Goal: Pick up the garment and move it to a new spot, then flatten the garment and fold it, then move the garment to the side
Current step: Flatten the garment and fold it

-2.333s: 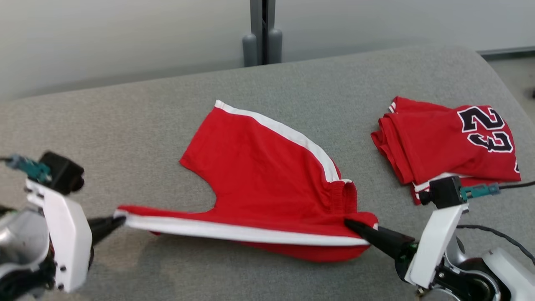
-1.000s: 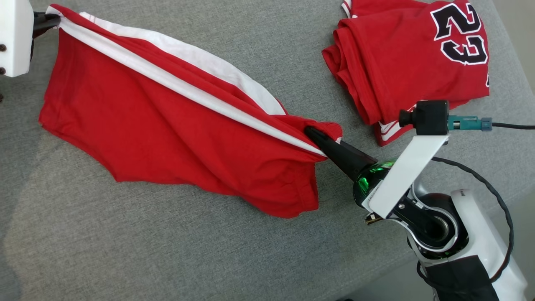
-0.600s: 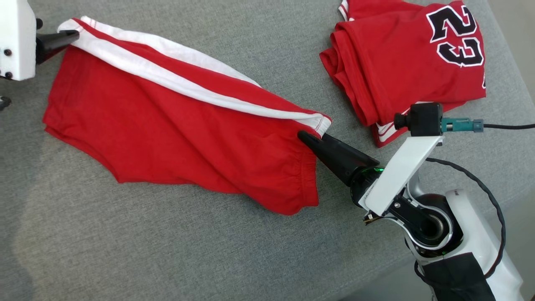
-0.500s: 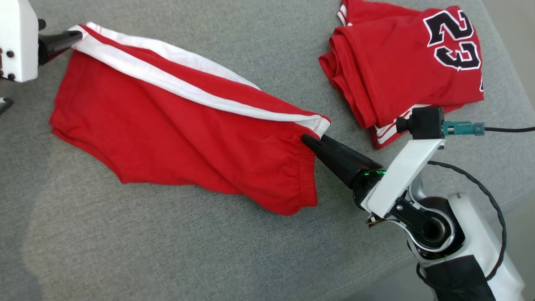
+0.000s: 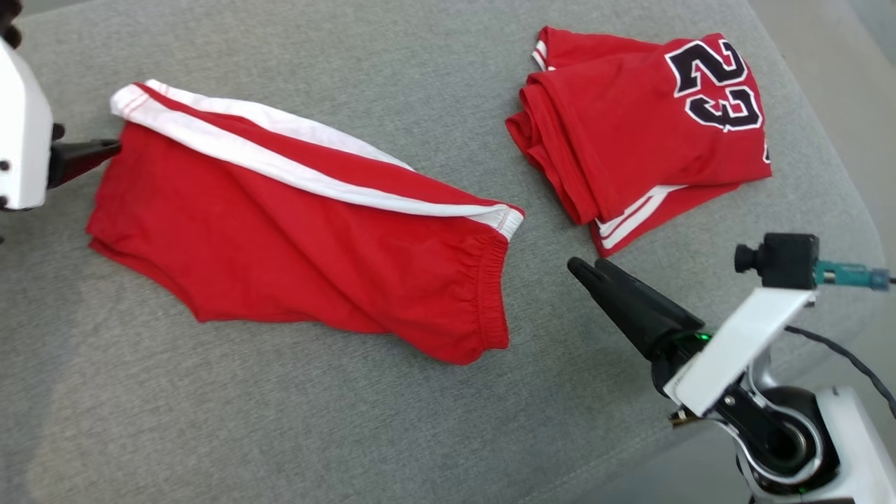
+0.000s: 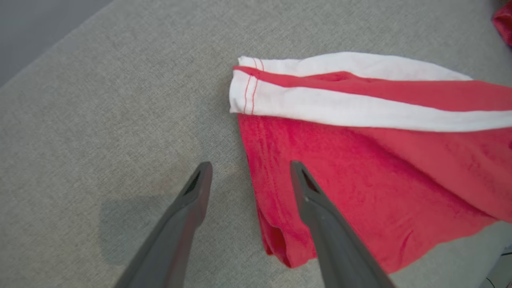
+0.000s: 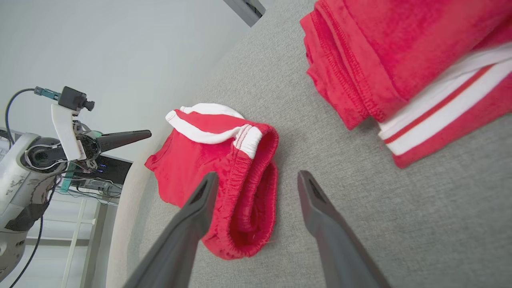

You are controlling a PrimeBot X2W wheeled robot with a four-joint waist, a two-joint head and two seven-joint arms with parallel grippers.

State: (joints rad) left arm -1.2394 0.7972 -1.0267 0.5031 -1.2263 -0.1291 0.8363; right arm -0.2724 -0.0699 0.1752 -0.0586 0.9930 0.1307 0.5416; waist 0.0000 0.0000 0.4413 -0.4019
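The garment (image 5: 294, 238), red shorts with white side stripes, lies folded in half lengthwise on the grey cushion (image 5: 280, 420), waistband to the right. My left gripper (image 5: 112, 147) is open just off the leg-hem end; in the left wrist view the left gripper (image 6: 250, 168) hovers over that hem edge of the garment (image 6: 360, 160) and holds nothing. My right gripper (image 5: 584, 266) is open and clear of the waistband, a short way to its right. From the right wrist, the right gripper (image 7: 258, 176) points at the waistband end of the garment (image 7: 184, 156).
A folded red jersey (image 5: 644, 126) with a black 23 lies at the back right, close to my right gripper; the jersey (image 7: 380, 52) fills that wrist view's upper right. The cushion's rounded edge (image 5: 826, 175) drops off at the right. The left arm (image 7: 60, 148) stands beyond the shorts.
Both grippers opened and let go of the shorts, then drew back from the two ends. The shorts now rest flat and folded. The head camera has shifted too.
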